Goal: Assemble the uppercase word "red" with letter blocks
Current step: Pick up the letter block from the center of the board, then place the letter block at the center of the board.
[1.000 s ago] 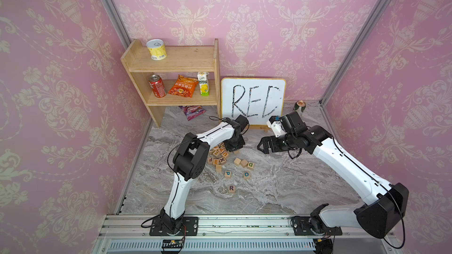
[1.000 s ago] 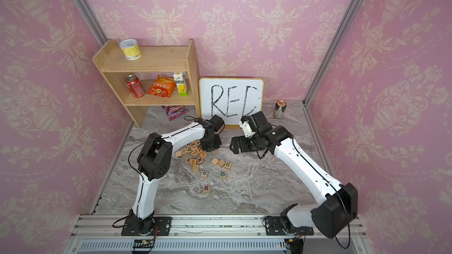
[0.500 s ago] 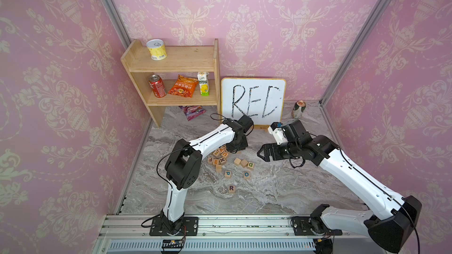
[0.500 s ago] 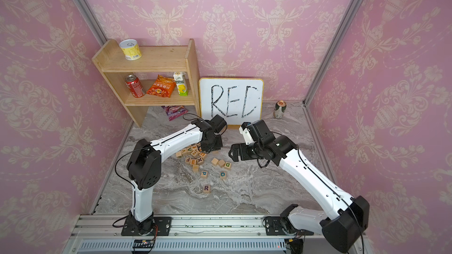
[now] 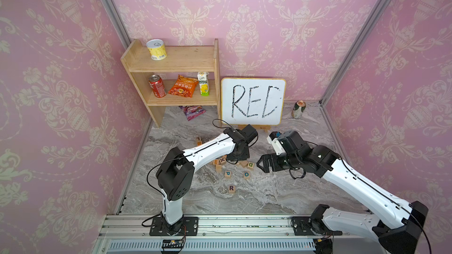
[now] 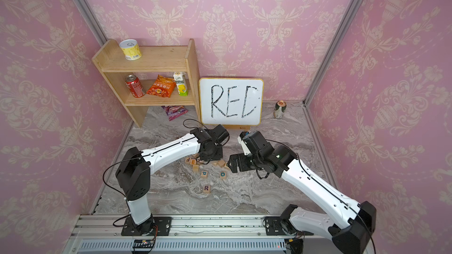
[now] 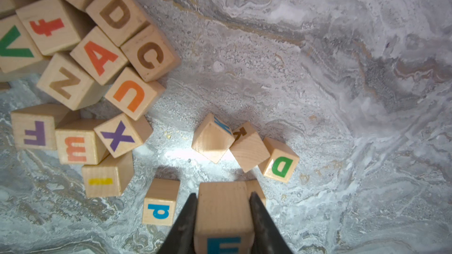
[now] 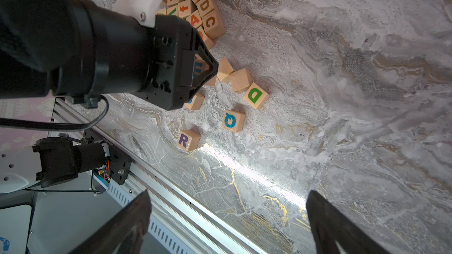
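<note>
1. Left jaws: clamped on the blue E block (image 7: 223, 216), over the loose cluster at mid-frame in both top views.
2. Right jaws: wide apart, empty, just right of the cluster.
3. Purple R block (image 5: 231, 188): alone, lower centre. Green D block (image 5: 250, 165): above it, at the cluster's right edge.
4. Risks: a low carry may clip D or its neighbours; a skewed release may nudge R; the arms stand near enough to clash.
5. Tabletop (image 5: 281, 191): grey, marbled, glossy. Room: pink damask walls, wooden shelf (image 5: 176, 59), whiteboard (image 5: 253, 101).
</note>
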Robot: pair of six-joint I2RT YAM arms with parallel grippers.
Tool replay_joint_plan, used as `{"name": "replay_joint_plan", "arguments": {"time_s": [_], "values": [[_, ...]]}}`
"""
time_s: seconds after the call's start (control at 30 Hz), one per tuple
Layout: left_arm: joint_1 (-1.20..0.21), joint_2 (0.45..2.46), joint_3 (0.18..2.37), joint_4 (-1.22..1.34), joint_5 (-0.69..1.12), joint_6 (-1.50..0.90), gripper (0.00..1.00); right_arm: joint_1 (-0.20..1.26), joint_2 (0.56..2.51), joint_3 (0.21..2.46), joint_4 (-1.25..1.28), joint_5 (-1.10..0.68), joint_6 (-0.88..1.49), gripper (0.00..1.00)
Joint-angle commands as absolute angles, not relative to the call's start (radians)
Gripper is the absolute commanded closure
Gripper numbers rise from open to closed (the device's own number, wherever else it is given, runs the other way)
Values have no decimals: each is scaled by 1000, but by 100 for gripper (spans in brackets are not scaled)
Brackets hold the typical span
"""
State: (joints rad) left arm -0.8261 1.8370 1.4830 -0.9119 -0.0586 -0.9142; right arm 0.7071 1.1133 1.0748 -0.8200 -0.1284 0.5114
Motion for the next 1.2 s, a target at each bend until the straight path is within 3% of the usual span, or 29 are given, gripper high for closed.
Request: {"name": "replay_joint_plan", "arguments": {"time_s": [0.0, 1.17], "values": [[-850, 1779, 1435, -918, -95, -952, 87, 734, 1078, 1047, -837, -88, 563, 0], [-1095, 1661, 1193, -843, -122, -1122, 87, 1045, 847, 854, -869, 117, 810, 0]]}}
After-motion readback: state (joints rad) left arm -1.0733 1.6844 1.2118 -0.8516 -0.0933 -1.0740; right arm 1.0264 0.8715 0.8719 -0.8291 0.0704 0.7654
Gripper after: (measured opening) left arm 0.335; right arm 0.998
